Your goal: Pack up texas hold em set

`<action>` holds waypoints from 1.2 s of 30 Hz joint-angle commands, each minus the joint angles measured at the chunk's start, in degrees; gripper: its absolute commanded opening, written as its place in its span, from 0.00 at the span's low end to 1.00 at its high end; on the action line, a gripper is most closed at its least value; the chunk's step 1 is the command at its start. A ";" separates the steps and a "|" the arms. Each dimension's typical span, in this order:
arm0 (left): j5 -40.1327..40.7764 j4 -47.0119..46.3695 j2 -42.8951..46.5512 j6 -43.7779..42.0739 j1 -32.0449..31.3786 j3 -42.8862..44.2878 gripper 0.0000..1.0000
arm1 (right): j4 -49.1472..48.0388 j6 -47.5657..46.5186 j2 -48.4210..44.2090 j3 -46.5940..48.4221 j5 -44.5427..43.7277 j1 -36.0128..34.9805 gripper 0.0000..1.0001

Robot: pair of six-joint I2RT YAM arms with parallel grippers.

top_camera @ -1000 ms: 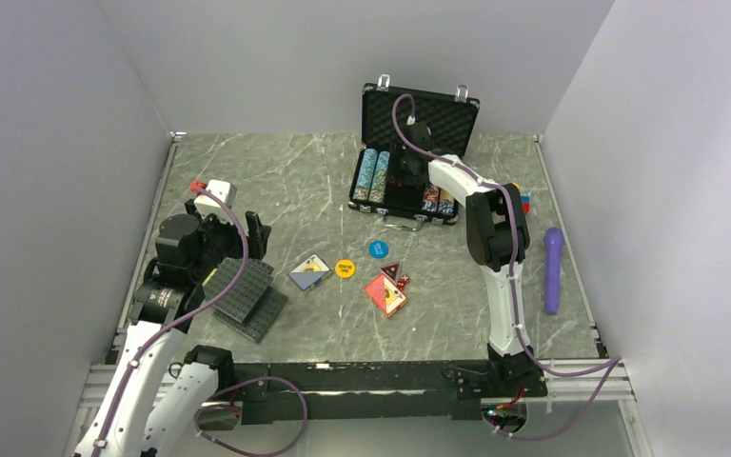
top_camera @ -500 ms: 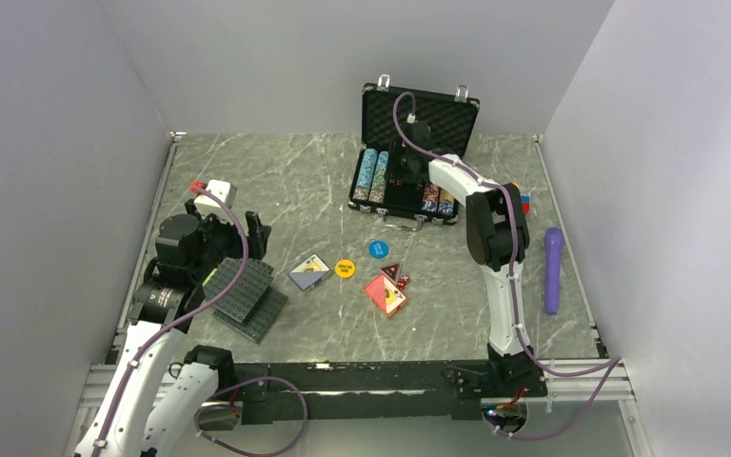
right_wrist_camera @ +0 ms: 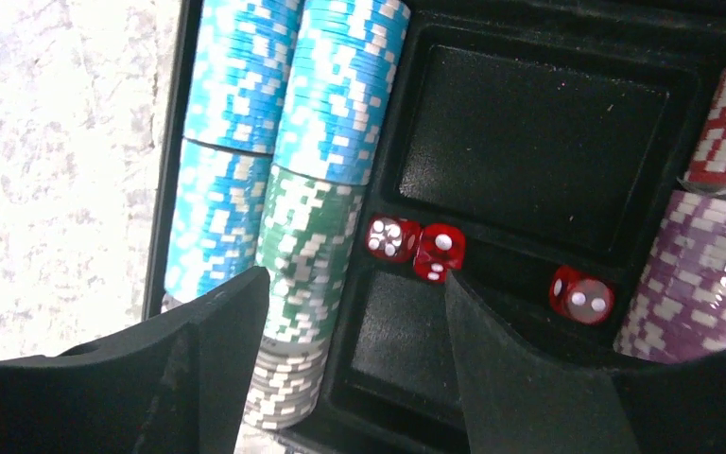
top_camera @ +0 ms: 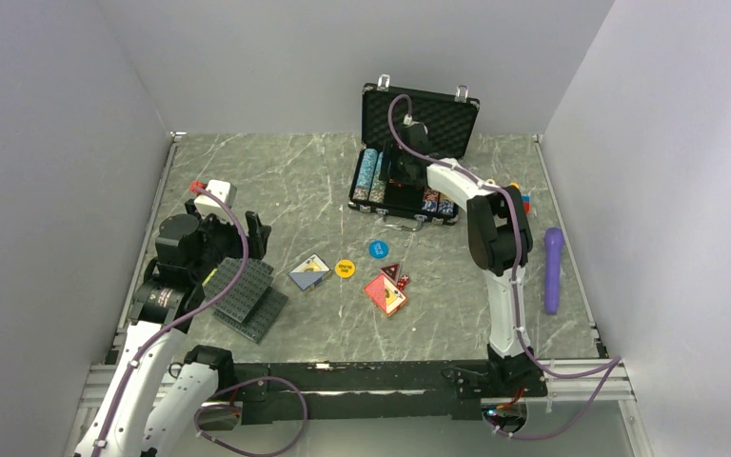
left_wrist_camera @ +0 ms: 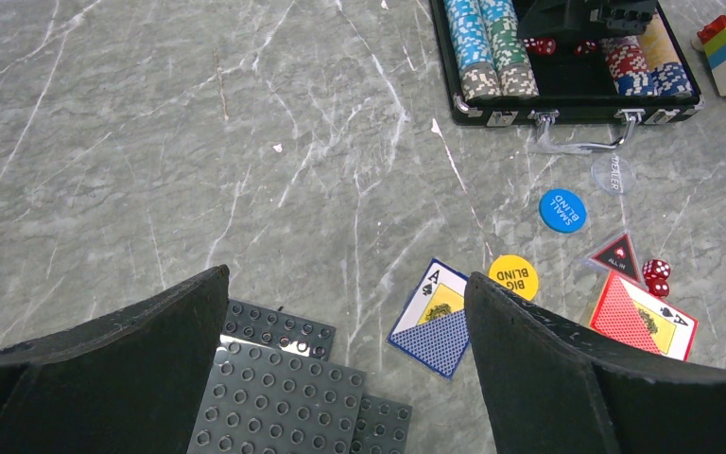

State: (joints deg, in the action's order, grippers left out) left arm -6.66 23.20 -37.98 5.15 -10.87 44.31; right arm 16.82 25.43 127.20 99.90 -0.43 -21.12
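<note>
The black briefcase (top_camera: 363,190) stands open at the back, with chip rows (top_camera: 373,174) in its tray. My right gripper (top_camera: 400,173) hangs open and empty over the tray. In its wrist view the gripper (right_wrist_camera: 354,282) straddles the green and grey chips (right_wrist_camera: 302,274), and three red dice (right_wrist_camera: 438,252) lie in the middle slot. On the table lie a blue card deck (top_camera: 309,272), a red card deck (top_camera: 385,294), a yellow button (top_camera: 345,268), a blue button (top_camera: 378,249), a red-triangle button (top_camera: 391,271) and two dice (top_camera: 404,282). My left gripper (left_wrist_camera: 345,284) is open and empty above the table.
Dark grey studded plates (top_camera: 247,295) lie under my left gripper. A toy-block figure (top_camera: 523,202) stands right of the case, and a purple object (top_camera: 553,269) lies at the far right. A clear dealer button (left_wrist_camera: 615,173) lies by the case handle.
My right gripper has shifted a little to the left over the case tray. The left arm has not moved.
</note>
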 commanded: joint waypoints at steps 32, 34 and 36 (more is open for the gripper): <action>3.14 -2.42 -0.25 -1.60 -0.19 -0.39 0.98 | 17.41 -15.91 -43.10 -46.14 -1.86 -11.80 0.47; 3.14 -2.50 -0.25 -1.63 -0.19 -0.43 0.98 | 16.81 -16.33 -41.94 -45.98 -0.82 -12.53 0.47; 2.97 -2.44 -0.38 -1.63 -0.20 -0.37 0.98 | 16.37 -16.39 -40.67 -45.58 -0.46 -13.50 0.47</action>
State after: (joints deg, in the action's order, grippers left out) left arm -4.54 23.05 -38.48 4.54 -10.87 44.23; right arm 33.10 10.44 84.86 51.83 -2.31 -33.10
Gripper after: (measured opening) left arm 0.985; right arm 0.469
